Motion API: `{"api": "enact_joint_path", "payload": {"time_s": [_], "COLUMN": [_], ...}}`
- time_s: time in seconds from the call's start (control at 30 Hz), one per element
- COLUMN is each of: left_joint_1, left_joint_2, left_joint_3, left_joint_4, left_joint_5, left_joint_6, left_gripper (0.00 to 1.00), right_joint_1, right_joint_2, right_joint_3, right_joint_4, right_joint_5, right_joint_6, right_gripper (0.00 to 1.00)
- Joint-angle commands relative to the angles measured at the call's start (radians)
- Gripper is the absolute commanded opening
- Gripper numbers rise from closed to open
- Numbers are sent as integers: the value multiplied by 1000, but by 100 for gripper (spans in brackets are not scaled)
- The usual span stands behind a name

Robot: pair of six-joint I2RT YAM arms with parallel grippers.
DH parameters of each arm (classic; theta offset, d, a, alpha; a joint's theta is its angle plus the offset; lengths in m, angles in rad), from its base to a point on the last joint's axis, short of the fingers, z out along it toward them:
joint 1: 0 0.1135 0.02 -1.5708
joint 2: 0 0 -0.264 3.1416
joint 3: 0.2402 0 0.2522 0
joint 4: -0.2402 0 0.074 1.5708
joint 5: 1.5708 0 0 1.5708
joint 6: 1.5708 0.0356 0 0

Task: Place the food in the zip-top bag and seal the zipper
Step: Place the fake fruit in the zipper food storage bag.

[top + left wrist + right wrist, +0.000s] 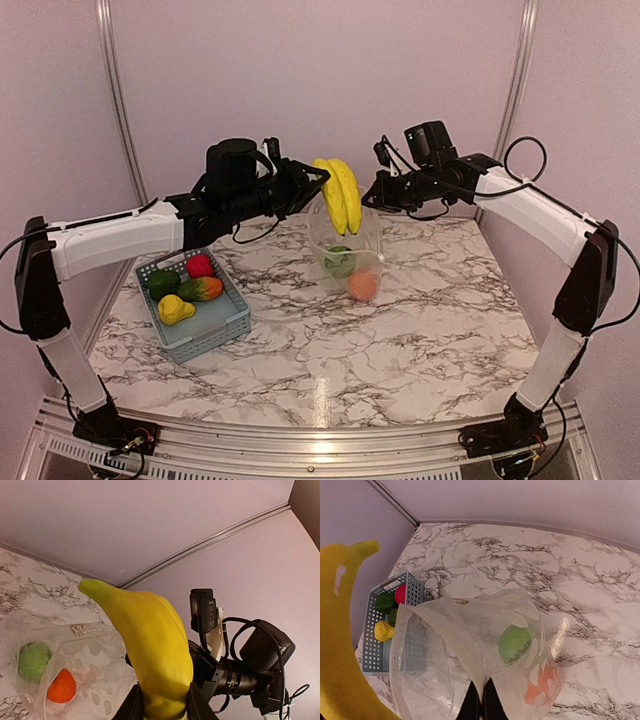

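Left gripper [318,186] clamped on the banana bunch [340,195], held just above the zip-top bag [445,645] mouth. Right gripper [482,700] pinched together on the bag rim, holding it up. Green fruit [340,261] and orange fruit [363,285] inside the bag. Other food [190,285] lies in the basket [215,330].

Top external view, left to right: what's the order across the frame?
Grey-blue slotted plastic basket → left gripper → yellow toy banana bunch → right gripper. Clear crinkly zip-top bag left out: it overlaps the bananas.
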Motion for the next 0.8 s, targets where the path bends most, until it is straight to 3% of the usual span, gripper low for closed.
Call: {"api": "enact_joint_path", "payload": {"time_s": [0.0,0.23,0.43,0.77], "left_joint_1": [-48,-81,-101,-140], "left_joint_2": [-5,46,120,192], "left_joint_3": [18,17,145,227], "left_joint_4": [5,-38,-168,-296], "left_joint_5": [-183,-271,-330,-280], "left_joint_6": [-26,-26,56,173], "left_gripper": [0,0,0,0], "right_joint_1": [6,7,8,-3], "right_joint_2": [-2,-14,-35,-32], "right_joint_3": [68,47,23,23], "right_joint_4": [8,40,74,81], "right_joint_5": [42,15,17,40], "right_joint_6": [41,86,112,132], "right_gripper": [0,0,0,0]}}
